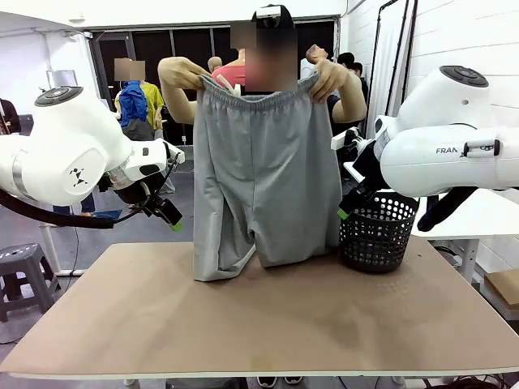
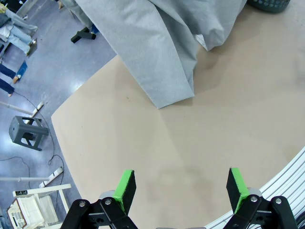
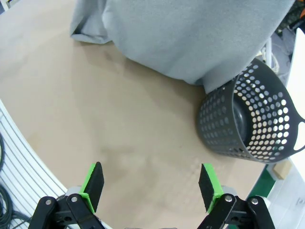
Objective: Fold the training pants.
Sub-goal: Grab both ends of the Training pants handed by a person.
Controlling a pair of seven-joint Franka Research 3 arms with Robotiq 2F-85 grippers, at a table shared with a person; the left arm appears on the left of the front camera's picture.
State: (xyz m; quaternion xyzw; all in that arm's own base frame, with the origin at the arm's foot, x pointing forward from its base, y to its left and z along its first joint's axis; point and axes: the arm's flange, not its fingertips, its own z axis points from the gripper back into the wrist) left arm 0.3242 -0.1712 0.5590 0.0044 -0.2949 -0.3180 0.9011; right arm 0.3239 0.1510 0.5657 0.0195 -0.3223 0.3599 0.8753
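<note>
A person at the far side holds the light grey training pants [image 1: 263, 186] up by the waistband with both hands [image 1: 188, 79], the legs hanging down and their hems resting on the table [image 1: 259, 324]. My left gripper [image 1: 166, 212] hovers above the table's left side, left of the pants, open with nothing between its fingers [image 2: 125, 188]. The pants [image 2: 162, 52] hang ahead of it. My right gripper [image 1: 350, 203] hovers at the right, just beside the pants' right edge, open and empty, fingers [image 3: 209, 186] apart. The pants [image 3: 190, 33] fill the top of the right wrist view.
A black mesh basket [image 1: 378, 233] stands on the table at the back right, close under my right gripper and touching the pants' hem [image 3: 248, 124]. A grey stool [image 2: 27, 133] stands on the floor off the table's left edge. Other people stand in the background.
</note>
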